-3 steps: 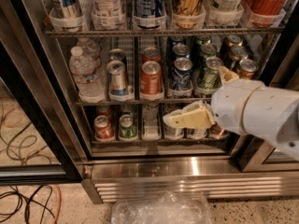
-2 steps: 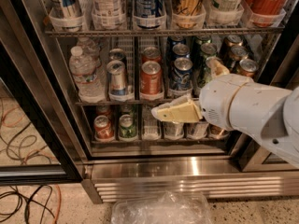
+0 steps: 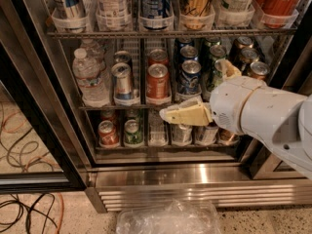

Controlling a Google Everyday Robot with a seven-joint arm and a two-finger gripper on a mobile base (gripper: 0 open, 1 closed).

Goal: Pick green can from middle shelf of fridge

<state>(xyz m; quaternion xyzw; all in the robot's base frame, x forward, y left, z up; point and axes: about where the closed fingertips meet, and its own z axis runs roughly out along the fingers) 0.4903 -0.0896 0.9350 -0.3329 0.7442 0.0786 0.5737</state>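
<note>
The fridge [image 3: 161, 172] stands open before me. Its middle shelf [image 3: 122, 105] is a wire rack holding short cans and a water bottle [image 3: 90, 77]. The green can [image 3: 213, 79], dark green with pale markings, stands at the front of a lane right of the middle, with another green can [image 3: 215, 51] behind it. My gripper [image 3: 195, 90] is open in front of the shelf's right half. Its lower finger [image 3: 187, 114] points left under the blue can [image 3: 189, 77]. Its upper finger [image 3: 227, 68] lies against the green can's right side. My white arm hides the shelf's lower right.
A silver can [image 3: 122, 79] and an orange-red can [image 3: 157, 82] stand left of the blue can. Bronze cans [image 3: 249, 58] stand at the right. Tall cans fill the top rack [image 3: 170, 33]. More cans stand on the bottom rack [image 3: 124, 133]. Cables [image 3: 29, 208] and a plastic bag [image 3: 165, 218] lie on the floor.
My gripper and arm have moved left and slightly up, from in front of the bottom rack towards the middle shelf's front edge. The cans have not moved.
</note>
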